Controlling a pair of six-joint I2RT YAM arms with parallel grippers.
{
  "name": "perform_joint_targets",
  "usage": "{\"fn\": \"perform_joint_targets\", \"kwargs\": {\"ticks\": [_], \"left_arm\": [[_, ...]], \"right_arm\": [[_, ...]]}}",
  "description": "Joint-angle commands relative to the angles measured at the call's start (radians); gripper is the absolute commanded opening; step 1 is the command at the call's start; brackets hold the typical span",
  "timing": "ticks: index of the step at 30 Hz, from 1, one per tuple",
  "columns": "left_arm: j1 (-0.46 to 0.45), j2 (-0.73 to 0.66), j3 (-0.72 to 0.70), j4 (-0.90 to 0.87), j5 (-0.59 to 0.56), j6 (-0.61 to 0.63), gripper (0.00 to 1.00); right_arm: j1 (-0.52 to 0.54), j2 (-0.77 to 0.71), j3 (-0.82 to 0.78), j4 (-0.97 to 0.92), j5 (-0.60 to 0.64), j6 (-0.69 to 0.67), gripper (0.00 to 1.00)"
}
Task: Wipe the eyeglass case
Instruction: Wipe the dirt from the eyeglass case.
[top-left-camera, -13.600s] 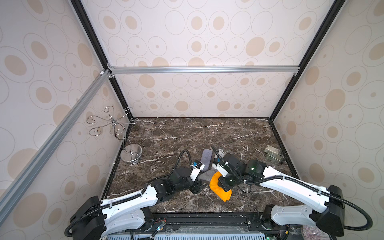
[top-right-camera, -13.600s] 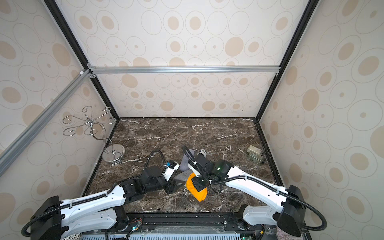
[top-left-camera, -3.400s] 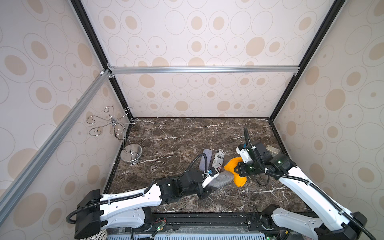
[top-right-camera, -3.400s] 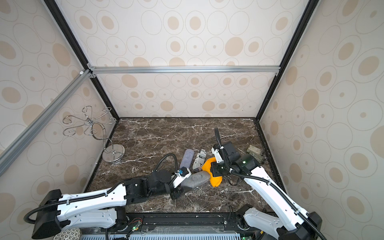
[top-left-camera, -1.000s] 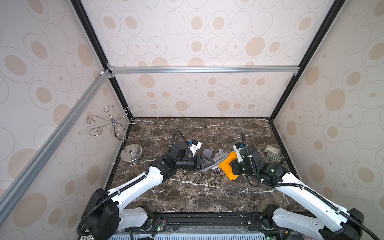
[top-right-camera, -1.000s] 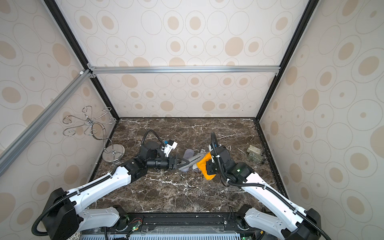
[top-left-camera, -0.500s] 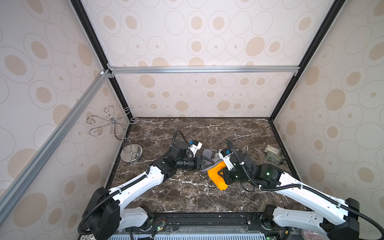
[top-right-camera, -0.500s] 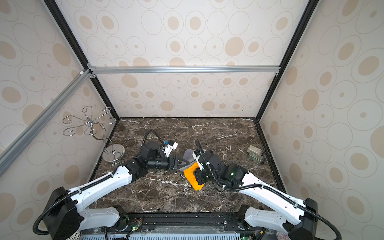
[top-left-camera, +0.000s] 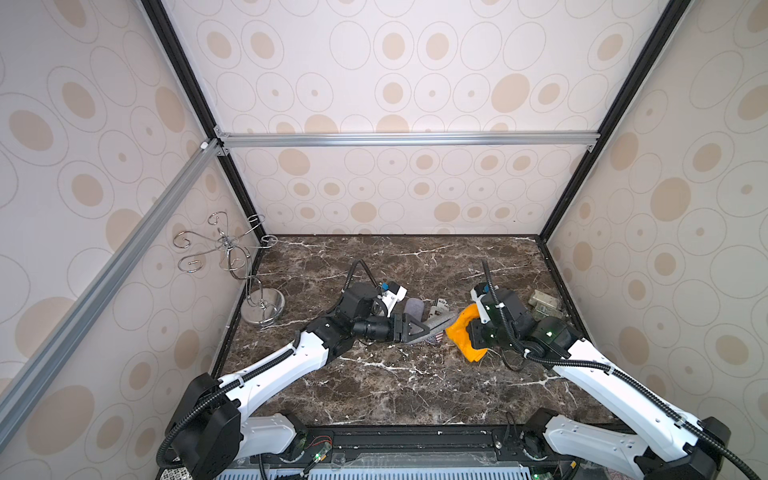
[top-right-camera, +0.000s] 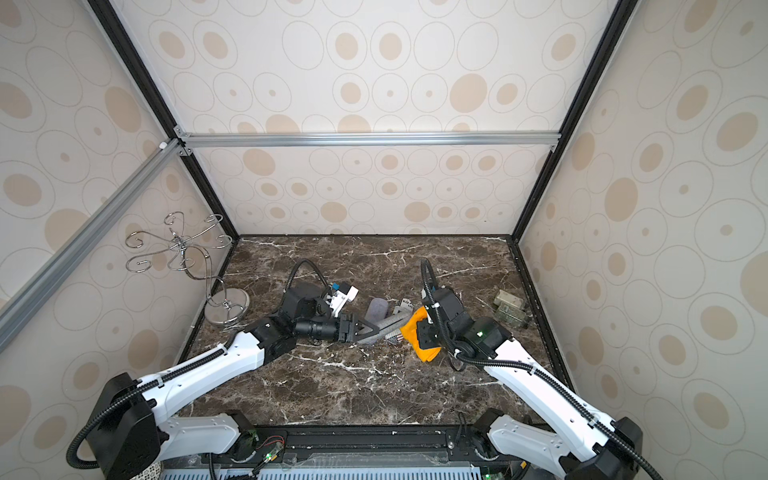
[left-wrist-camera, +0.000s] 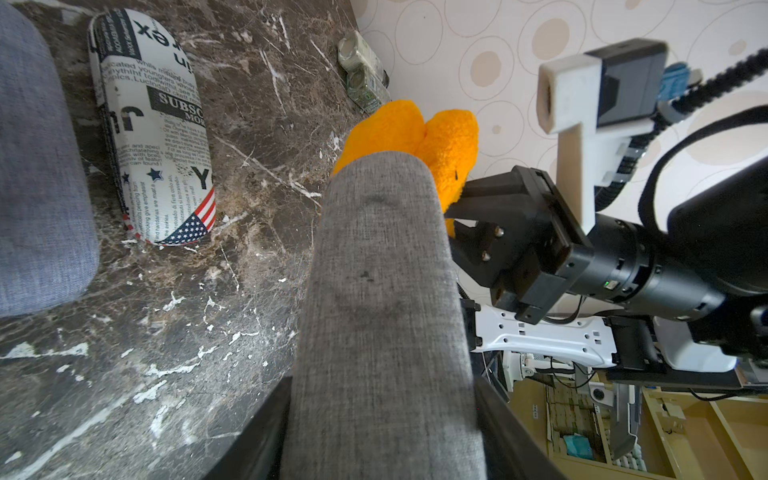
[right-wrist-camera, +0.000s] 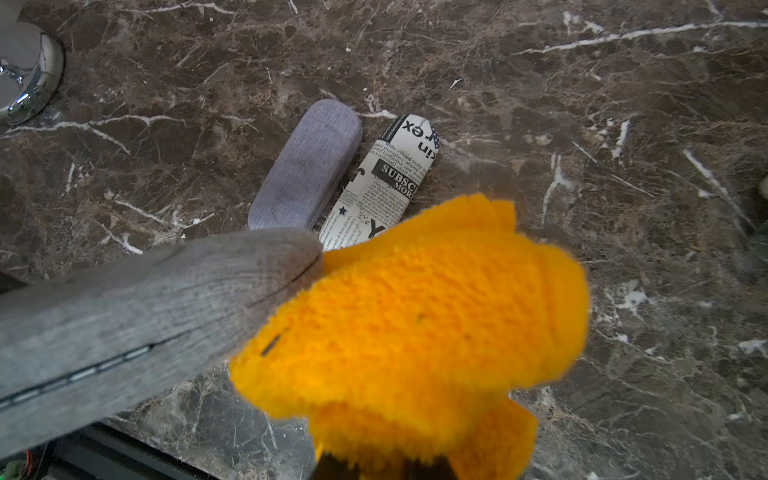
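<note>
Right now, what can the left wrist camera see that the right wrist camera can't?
Only the left wrist view shows the right arm and the spotted wall. Only the right wrist view shows the stand's shiny base. Both show the grey case with the orange cloth at its end. Both also show the printed case and the bluish case lying side by side on the table.
</note>
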Motion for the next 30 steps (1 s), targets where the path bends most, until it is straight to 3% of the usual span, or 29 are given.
{"fn": "perform_joint_targets", "kwargs": {"ticks": [1,6,9,11,15,19,22,26,30], "left_arm": [[-0.005,-0.022,0.003,0.024,0.049,0.014,0.21],[-0.004,-0.01,-0.004,0.06,0.057,0.001,0.21],[-0.005,-0.01,-0.007,0.062,0.06,0.012,0.2],[-0.005,-0.016,-0.007,0.047,0.054,0.032,0.2],[-0.004,-0.048,-0.004,-0.049,-0.003,0.17,0.2],[-0.009,-0.092,-0.034,-0.084,-0.058,0.252,0.2],[-0.033,-0.145,-0.044,-0.122,-0.174,0.332,0.2],[-0.083,-0.205,-0.043,-0.173,-0.35,0.433,0.2],[-0.154,-0.216,-0.044,-0.176,-0.457,0.49,0.21]], "right_arm": [[0.035,-0.028,0.004,0.065,-0.123,-0.009,0.0],[0.237,-0.018,0.012,0.171,-0.104,0.009,0.0],[0.291,0.021,0.025,0.204,-0.129,0.02,0.0],[0.291,0.031,0.022,0.197,-0.097,0.035,0.0],[0.248,0.019,0.021,0.089,0.081,0.08,0.0],[0.123,-0.016,0.02,-0.022,0.082,0.088,0.0],[0.099,-0.016,0.065,-0.119,0.054,0.031,0.0],[0.103,0.007,0.115,-0.231,-0.113,-0.05,0.0],[0.189,0.033,0.158,-0.28,-0.156,-0.074,0.0]]}}
